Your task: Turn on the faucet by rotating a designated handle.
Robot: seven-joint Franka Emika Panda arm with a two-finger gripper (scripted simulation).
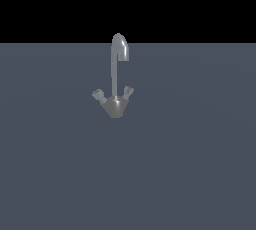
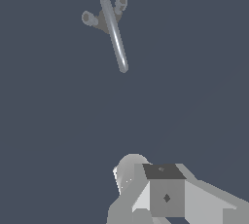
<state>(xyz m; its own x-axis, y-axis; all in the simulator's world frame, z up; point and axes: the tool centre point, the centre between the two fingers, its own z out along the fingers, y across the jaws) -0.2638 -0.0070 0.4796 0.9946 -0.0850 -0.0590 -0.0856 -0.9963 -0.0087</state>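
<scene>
The faucet (image 1: 116,105) stands alone on the grey floor in the exterior view, with its tall hooked spout (image 1: 118,54) rising from the cone base. The handle (image 1: 97,94), a stubby grey prong with a rounded knob, projects to the exterior view's left. A paler forked prong (image 1: 128,92) projects to the right. The wrist view sees the faucet (image 2: 104,19) from above and far off, with the handle (image 2: 89,18) beside the spout (image 2: 115,35). Part of my gripper (image 2: 160,194) shows there, well away from the faucet and holding nothing. Its fingertips are not clear. The arm is out of the exterior view.
A flat grey floor (image 1: 190,164) spreads all around the faucet, under a black background at the back. No other objects show.
</scene>
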